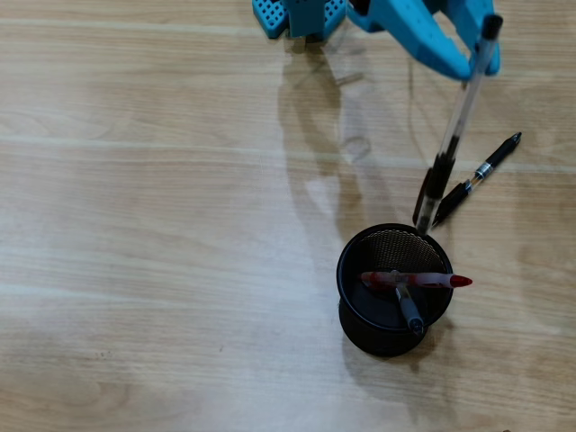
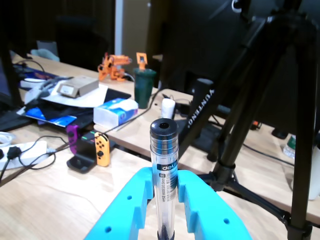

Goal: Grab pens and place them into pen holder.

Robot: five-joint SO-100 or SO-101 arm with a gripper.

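Observation:
My blue gripper [image 1: 472,63] is shut on a clear pen with a black grip [image 1: 454,135]. The pen hangs tilted, its tip just above the far rim of the black mesh pen holder [image 1: 360,315]. In the wrist view the gripper [image 2: 165,182] clamps the clear pen's barrel [image 2: 164,165] between both blue fingers [image 2: 197,192], the pen's black end pointing up. The holder holds a red pen [image 1: 423,280] and a dark pen [image 1: 409,313], both leaning on its rim. Another black pen [image 1: 477,178] lies on the table right of the held pen.
The light wooden table [image 1: 162,225] spreads to the left. The arm's blue base [image 1: 301,16] stands at the top edge. In the wrist view, a black tripod [image 2: 245,130] and cluttered desks [image 2: 75,95] are in the background.

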